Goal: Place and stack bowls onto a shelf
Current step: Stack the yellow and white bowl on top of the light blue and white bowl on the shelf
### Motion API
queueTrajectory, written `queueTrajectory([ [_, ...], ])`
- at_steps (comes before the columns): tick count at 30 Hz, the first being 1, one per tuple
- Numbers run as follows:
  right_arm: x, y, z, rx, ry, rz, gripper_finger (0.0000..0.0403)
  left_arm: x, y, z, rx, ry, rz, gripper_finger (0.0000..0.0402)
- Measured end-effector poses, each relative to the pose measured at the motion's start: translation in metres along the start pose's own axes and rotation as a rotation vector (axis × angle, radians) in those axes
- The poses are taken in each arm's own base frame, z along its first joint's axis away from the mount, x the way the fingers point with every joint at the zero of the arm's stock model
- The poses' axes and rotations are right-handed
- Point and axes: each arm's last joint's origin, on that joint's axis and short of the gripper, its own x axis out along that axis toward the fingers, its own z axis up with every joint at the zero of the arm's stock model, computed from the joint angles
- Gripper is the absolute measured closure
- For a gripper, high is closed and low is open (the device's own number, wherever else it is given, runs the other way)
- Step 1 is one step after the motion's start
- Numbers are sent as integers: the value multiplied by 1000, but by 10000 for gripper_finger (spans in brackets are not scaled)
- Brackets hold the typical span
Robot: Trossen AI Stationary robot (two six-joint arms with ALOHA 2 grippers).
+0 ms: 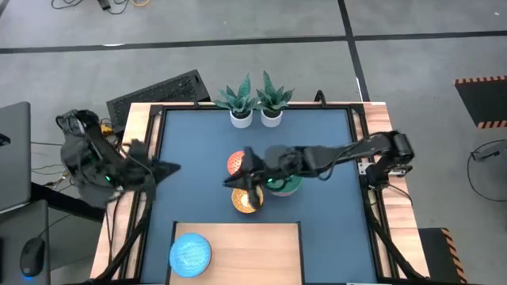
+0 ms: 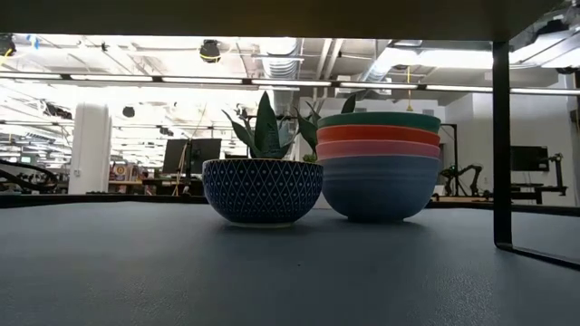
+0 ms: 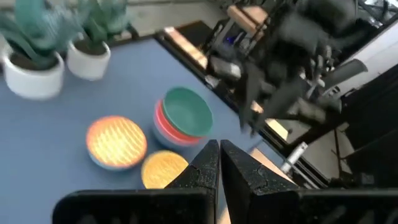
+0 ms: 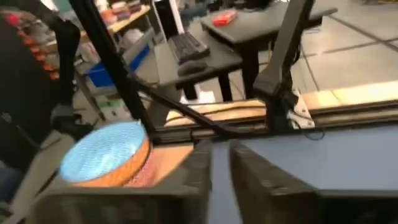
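The small round yellow-orange patterned bowl (image 1: 246, 199) sits mid-table, just far of the pale wooden shelf panel (image 1: 253, 249), beside the orange-red patterned bowl (image 1: 237, 163) and the stack of larger plain bowls topped in green (image 1: 283, 184). A blue patterned bowl (image 1: 190, 253) already rests on the shelf's left. The right gripper (image 1: 247, 184) hangs over the yellow-orange bowl, fingers slightly apart; crowding neighbours risk a knock. The left gripper (image 3: 219, 163), fingers together, waits at the table's left edge.
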Motion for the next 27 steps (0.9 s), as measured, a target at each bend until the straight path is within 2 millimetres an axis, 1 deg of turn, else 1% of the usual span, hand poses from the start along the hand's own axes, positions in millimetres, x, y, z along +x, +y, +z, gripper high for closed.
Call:
queueTrajectory([
  [2,19,12,-1,-6,-3,22,380,-6,8,8,37,-13,-5,401],
  [3,28,21,-1,-8,-16,35,385,-8,12,10,61,-12,-4,401],
  [6,51,47,-7,-4,-27,36,380,-13,19,17,98,-20,-9,401],
  [10,71,84,-17,-21,-53,32,385,-16,24,21,107,-32,-11,401],
  [13,83,102,-31,-29,-44,1,385,-15,23,20,124,-31,-9,401],
  [16,89,112,-40,-31,-42,-21,385,-13,20,17,158,-15,-8,401],
  [20,91,117,-45,-13,-35,-18,385,-11,18,14,173,-9,-4,401],
  [22,96,118,-52,2,-38,-18,385,-10,16,12,180,-8,0,401],
  [27,102,123,-65,24,-9,-19,385,-8,15,10,198,8,0,401],
])
